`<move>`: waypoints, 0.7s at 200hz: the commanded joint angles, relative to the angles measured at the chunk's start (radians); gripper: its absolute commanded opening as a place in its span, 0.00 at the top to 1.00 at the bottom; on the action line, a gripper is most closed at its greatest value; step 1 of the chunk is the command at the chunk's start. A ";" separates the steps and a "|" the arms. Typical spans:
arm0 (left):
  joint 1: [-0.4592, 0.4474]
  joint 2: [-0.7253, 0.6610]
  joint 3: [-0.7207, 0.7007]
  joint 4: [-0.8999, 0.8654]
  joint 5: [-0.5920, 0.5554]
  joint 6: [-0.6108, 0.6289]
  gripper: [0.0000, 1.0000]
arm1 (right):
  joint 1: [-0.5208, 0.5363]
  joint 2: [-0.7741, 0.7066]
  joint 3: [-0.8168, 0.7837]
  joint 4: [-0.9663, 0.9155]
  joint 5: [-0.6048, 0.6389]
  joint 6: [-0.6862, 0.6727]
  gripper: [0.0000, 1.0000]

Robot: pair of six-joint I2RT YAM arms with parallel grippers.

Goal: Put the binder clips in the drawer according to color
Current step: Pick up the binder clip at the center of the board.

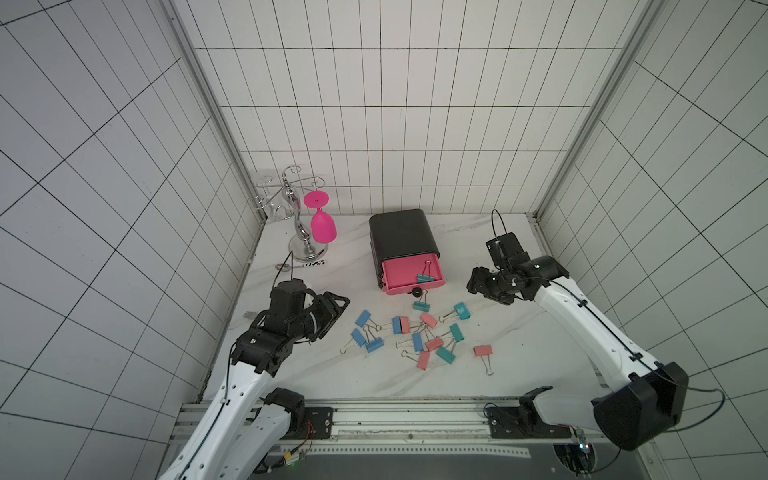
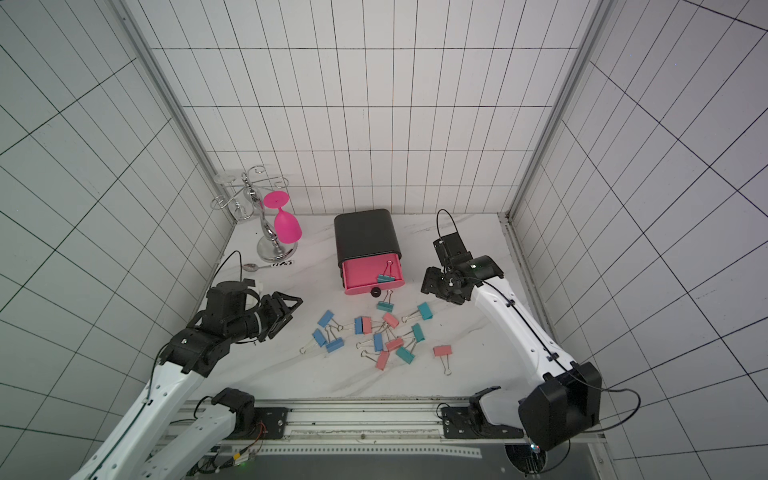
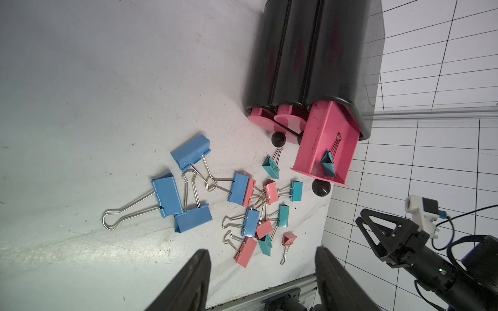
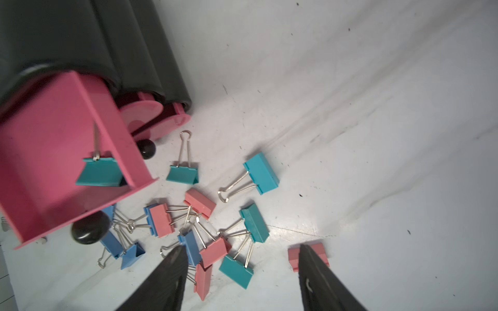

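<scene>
Chest of drawers: The black chest of drawers [image 1: 401, 232] stands upright at the back of the counter [image 1: 540, 357], with its fronts toward the two arms.
Top drawer: The top drawer [image 1: 399, 272] is pulled out, so its pink inside is visible. In the wrist views the two drawers under it look pushed in.
Sorted clip: One teal clip [image 1: 424, 277] lies inside the top drawer, near the front wall.
Binder clips: The other binder clips [image 1: 415, 336] lie loose on the counter just in front of the chest. The blue ones are mostly on the left arm's side, and salmon-pink and teal ones are mixed in the middle. Several wire handles cross each other. One salmon-pink clip [image 1: 483, 351] lies apart, on the right arm's side.
Left end effector: The left end effector [image 1: 334, 316] hovers beside the blue clips. Its fingers are apart and nothing is between them.
Right end effector: The right end effector [image 1: 471, 284] hangs beside the open drawer. It is released and empty.
Step in hand: I judge that the sorting is at its beginning. Teal goes to the top drawer, and the arms are between two picks.
Next move: The free teal clip [image 1: 462, 311] lies near the right arm and touches no other clip. I think it is the easy choice. The fingers should close on the coloured body, not on the thin wire.
Later need: For blue and salmon-pink, another drawer must first be pulled out by its knob.
Risk: In the middle of the group, a crossed handle may drag a neighbour of the wrong colour.
</scene>
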 commanded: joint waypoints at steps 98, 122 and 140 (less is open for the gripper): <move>-0.005 -0.119 -0.217 0.017 0.039 -0.055 0.35 | -0.071 0.171 -0.132 0.078 -0.009 -0.105 0.31; -0.005 -0.122 -0.226 0.018 0.044 -0.058 0.35 | -0.073 0.211 -0.126 0.079 0.003 -0.123 0.31; -0.005 -0.127 -0.228 0.017 0.042 -0.062 0.35 | -0.073 0.236 -0.120 0.083 0.004 -0.138 0.32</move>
